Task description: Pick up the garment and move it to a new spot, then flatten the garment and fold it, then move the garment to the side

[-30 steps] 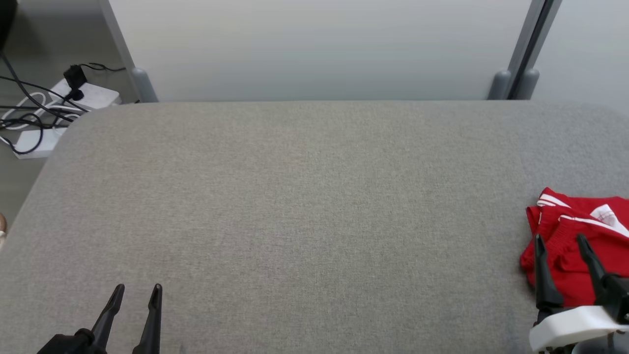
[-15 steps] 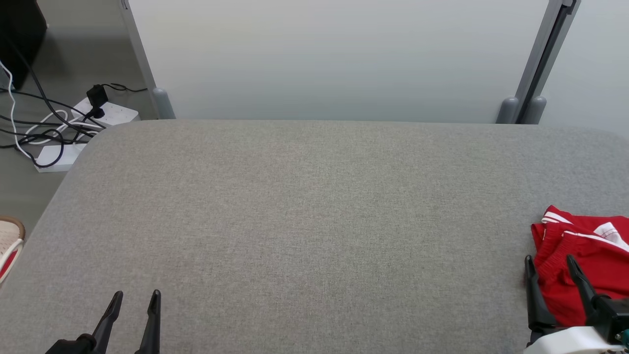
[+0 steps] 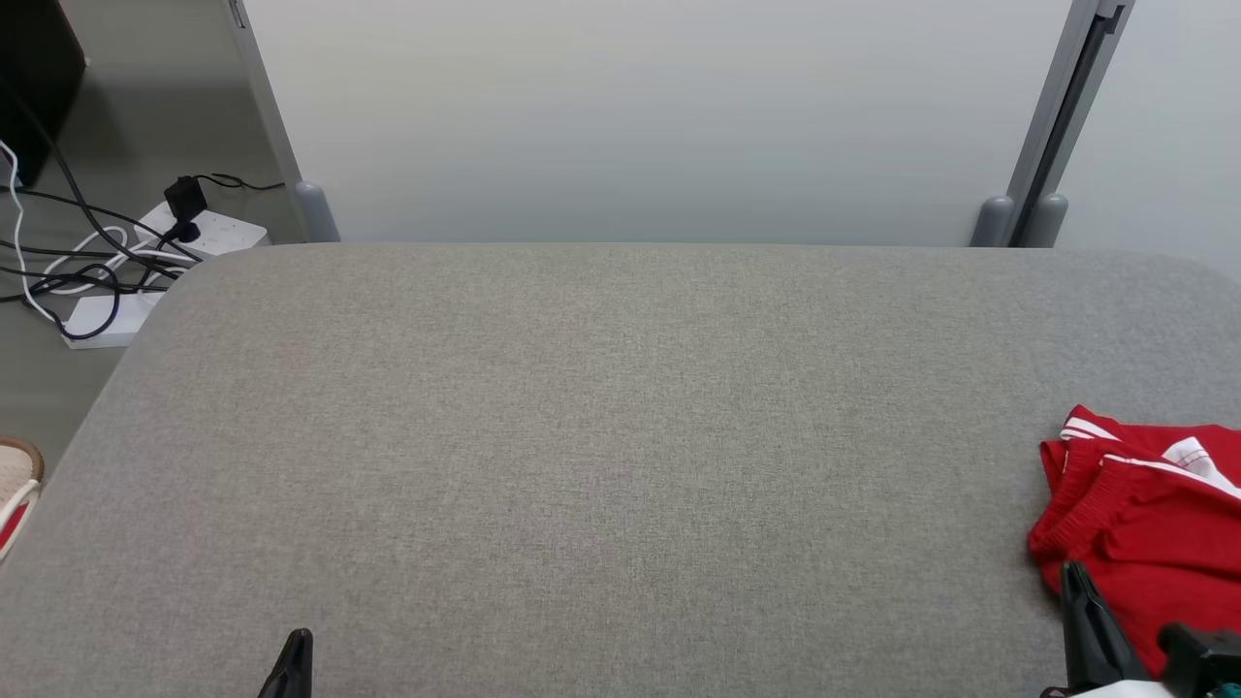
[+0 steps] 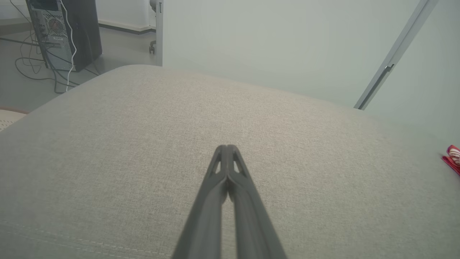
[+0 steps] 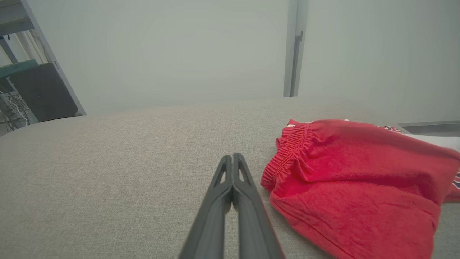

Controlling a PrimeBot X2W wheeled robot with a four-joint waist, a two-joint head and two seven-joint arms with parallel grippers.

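Waistband elastic [image 5: 291, 151] shows from my right wrist, white stripes [image 3: 1154, 463] from my head. Red garment [image 5: 352, 187] lies on the desk [image 5: 107, 162], two o'clock of my right end effector [image 5: 233, 156], pressed together empty like my left end effector [image 4: 227, 147].

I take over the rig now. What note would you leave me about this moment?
Left gripper: shut, empty, above bare table.
Right gripper: shut, empty, just left of the garment.
Garment: red shorts, rumpled, at the table's right edge.
Done: nothing clearly; it is not neatly folded.
Left: probably all: pick up, move, flatten, fold, set aside.
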